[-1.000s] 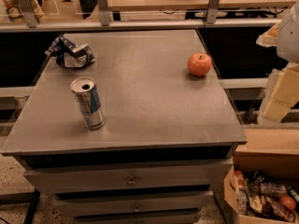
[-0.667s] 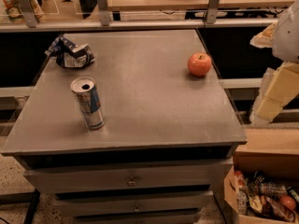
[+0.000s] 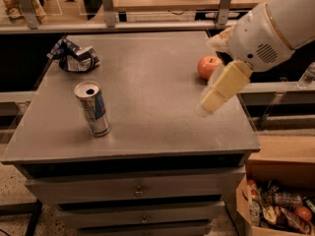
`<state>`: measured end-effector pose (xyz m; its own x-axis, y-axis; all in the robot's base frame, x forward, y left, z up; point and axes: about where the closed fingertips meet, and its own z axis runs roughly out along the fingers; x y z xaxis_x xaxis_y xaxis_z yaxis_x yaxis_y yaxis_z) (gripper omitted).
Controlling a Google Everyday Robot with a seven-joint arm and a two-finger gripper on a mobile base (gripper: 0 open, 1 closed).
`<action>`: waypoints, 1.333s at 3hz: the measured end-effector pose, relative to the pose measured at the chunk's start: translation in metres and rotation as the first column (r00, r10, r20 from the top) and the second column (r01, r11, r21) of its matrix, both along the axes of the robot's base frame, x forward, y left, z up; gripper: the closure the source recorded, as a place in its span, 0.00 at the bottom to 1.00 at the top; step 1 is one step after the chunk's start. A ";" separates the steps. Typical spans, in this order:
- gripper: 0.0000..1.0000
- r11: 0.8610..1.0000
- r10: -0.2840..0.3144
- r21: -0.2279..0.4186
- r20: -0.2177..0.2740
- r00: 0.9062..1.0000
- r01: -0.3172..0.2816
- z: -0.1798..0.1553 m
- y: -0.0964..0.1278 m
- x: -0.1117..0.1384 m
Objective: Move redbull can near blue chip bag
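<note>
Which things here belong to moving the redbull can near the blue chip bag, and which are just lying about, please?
For the job: redbull can, upright, front left; blue chip bag, back left; hand, over the table's right side.
Lying about: apple, back right; box of snacks, lower right.

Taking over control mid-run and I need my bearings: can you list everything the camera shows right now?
redbull can: one, silver with blue panels, upright on the table's front-left part.
blue chip bag: one, blue and white, crumpled, at the table's back-left corner.
apple: one, red-orange, on the table's right side towards the back.
table: one, grey, with drawers below.
cardboard box: one, brown, on the floor at lower right, holding assorted snack packs.
arm: one, white, entering from the upper right.
gripper: one, cream, over the table's right side in front of the apple, far from the can.
</note>
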<state>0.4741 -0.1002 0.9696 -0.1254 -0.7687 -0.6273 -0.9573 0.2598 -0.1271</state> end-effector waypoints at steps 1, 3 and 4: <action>0.00 0.972 0.072 0.221 0.016 0.997 -0.074 0.009 0.069 0.009; 0.00 0.880 0.159 0.438 0.092 0.983 -0.183 0.037 0.157 -0.002; 0.00 0.883 0.159 0.433 0.091 0.983 -0.182 0.036 0.156 -0.002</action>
<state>0.4717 0.0558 1.0056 0.0240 -0.4208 -0.9068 -0.9871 0.1336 -0.0882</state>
